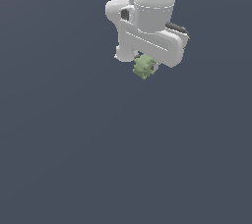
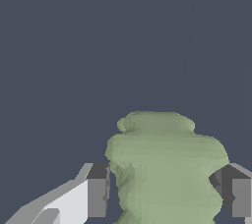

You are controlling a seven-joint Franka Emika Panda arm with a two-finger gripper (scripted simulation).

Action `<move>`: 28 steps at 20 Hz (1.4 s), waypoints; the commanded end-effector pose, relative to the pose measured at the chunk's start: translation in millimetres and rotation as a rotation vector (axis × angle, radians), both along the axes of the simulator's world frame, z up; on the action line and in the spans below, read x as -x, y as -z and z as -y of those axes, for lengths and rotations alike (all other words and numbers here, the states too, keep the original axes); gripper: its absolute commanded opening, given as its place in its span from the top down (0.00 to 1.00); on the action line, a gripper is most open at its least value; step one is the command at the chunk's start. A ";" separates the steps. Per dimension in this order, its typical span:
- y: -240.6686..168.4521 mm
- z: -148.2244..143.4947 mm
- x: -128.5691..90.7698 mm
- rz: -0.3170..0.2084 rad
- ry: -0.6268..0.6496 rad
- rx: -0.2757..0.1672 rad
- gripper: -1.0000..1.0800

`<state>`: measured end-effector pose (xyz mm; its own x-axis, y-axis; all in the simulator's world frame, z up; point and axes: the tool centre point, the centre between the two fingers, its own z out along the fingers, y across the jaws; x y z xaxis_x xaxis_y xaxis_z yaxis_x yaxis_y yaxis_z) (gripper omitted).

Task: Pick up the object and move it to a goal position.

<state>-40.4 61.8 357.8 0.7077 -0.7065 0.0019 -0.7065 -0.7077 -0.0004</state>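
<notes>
Pale olive-green and lumpy, the object [image 1: 144, 66] sits tucked under the white arm [image 1: 147, 7] in my exterior view, in the upper middle of the picture, with only its lower part showing below the gripper [image 1: 146, 63]. From here I see 1 arm and 1 chunk, and everything else is a flat, dark blue-grey ground [image 1: 74, 144] with no markings on it. The white hand body crosses in front of the object at a slant, lower toward the exterior view's right, and it hides the fingertips, so this view alone does not tell me how the jaws stand. My wrist view settles it: the object [image 2: 165, 169] fills the space between the 2 fingers, with a dark grey pad [image 2: 97, 191] pressed against one flank and the other pad [image 2: 236, 196] against the opposite flank. Both pads touch the bumpy green surface, so the gripper [image 2: 166, 194] is closed on the chunk and holding it. The object is narrower than the span of the hand, and its stepped, knobbly end juts out past the fingertips, away from the camera. Beyond it I see only the same plain dark ground [image 2: 98, 46]. I cannot tell from either picture whether the chunk rests on the ground or hangs clear of it.
</notes>
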 end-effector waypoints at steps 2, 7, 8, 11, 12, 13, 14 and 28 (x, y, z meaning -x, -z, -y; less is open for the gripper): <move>-35.7 0.3 -2.3 -0.001 0.000 0.000 1.00; -81.5 0.6 -6.8 -0.001 -0.001 0.000 1.00; -89.4 0.6 -7.6 -0.001 -0.001 0.000 1.00; -109.6 0.5 -10.0 -0.001 -0.002 -0.001 1.00; -115.3 0.6 -10.8 -0.001 -0.002 -0.001 1.00; -120.5 0.6 -11.4 -0.001 -0.002 -0.001 1.00; -125.2 0.6 -12.1 -0.001 -0.002 -0.001 1.00; -153.3 0.4 -17.1 -0.002 -0.002 -0.001 1.00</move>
